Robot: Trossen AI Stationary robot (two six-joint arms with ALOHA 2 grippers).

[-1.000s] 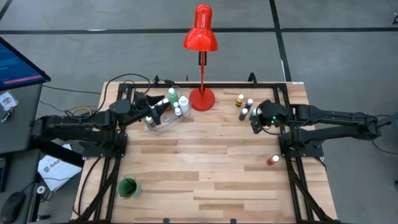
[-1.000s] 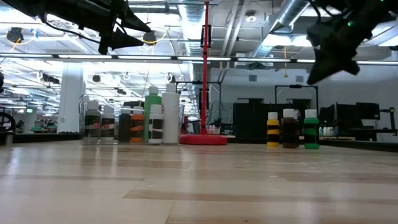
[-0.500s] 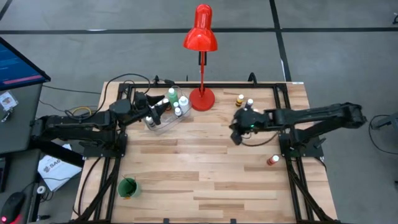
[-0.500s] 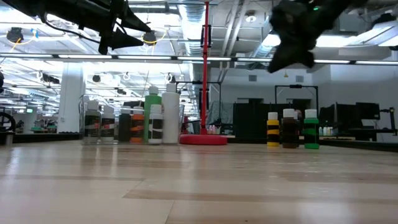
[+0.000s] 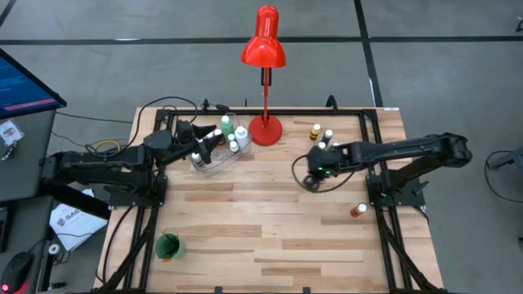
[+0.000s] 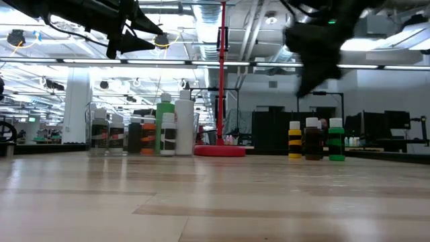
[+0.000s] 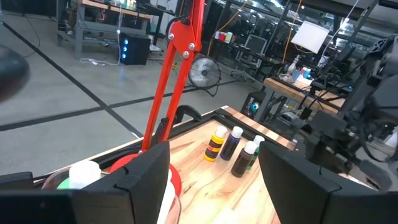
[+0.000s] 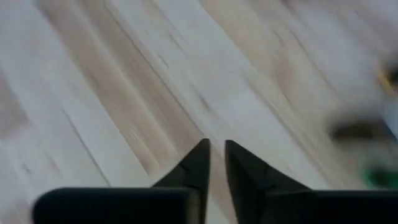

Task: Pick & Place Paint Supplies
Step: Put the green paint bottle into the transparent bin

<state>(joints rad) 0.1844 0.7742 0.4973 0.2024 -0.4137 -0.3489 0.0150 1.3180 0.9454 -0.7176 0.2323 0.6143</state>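
Several small white-capped paint bottles stand in a clear tub [image 5: 214, 157] at the table's far left, beside the red lamp's base. My left gripper [image 5: 211, 145] hovers over this tub, open; in its wrist view its fingers [image 7: 148, 169] spread wide above a white cap [image 7: 84, 174]. Four more bottles [image 5: 322, 139] stand on their bases at the far right, also visible in the low view [image 6: 313, 140]. A red bottle [image 5: 358, 210] lies near the right edge. My right gripper [image 5: 309, 176] hangs above bare wood near the four bottles, shut, with nothing between its fingers [image 8: 200, 158].
The tall red desk lamp [image 5: 264, 49] stands on its round base [image 5: 265, 129] at the far middle. A green cup [image 5: 168, 245] sits at the near left corner. The wooden top [image 5: 261, 220] between the arms lies bare. Cables run behind the tub.
My right gripper has swung from beside the four bottles toward the table's left, ending over bare wood a little nearer the near edge. The bottles have stayed in place.
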